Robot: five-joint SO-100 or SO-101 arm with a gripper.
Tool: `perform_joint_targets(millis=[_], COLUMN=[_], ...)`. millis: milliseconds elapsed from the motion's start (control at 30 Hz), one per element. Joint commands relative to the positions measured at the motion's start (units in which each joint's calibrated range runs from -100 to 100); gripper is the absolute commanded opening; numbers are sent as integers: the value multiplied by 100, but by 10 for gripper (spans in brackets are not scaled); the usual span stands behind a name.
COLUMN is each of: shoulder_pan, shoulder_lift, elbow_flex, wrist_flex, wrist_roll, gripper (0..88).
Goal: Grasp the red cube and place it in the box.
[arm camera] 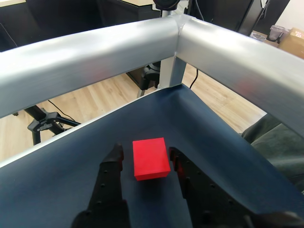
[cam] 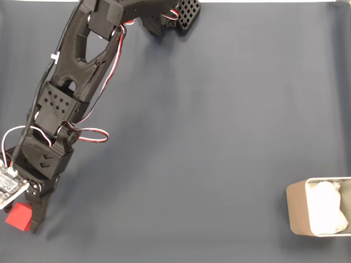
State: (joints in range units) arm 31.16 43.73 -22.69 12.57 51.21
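In the fixed view your arm reaches down the left side of the dark blue table cover, from its base at the top edge to the bottom-left corner. There the gripper sits over the red cube, which lies on the cover right at the left edge, partly hidden under the gripper body. Red, white and black wires loop off the arm beside the wrist.

Look across to the far right and you find the box, low on the cover and cut by the picture's edge, well apart from the cube. Inside it lies crumpled white lining; the cube is not in it.

The wrist view gives you what the fixed view hides. The gripper is spread, one black finger to the left of the red cube and the other to its right. You can see a thin strip of cover between the left finger and the cube; on the right the finger stands just beside the cube, and you cannot tell whether it touches. The cube rests flat on the cover. Beyond it you see a silver metal frame meeting at a corner, and wooden floor past the table's edge.
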Motion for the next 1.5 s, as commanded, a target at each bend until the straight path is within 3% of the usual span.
perform_joint_targets(millis=[0, 833, 1467], shoulder_pan=[-76, -97, -104], shoulder_lift=[-560, -560, -542], elbow_flex=[-12, 162, 162], wrist_flex=[-19, -60, -11], wrist_roll=[88, 156, 244], gripper=[213, 225, 72])
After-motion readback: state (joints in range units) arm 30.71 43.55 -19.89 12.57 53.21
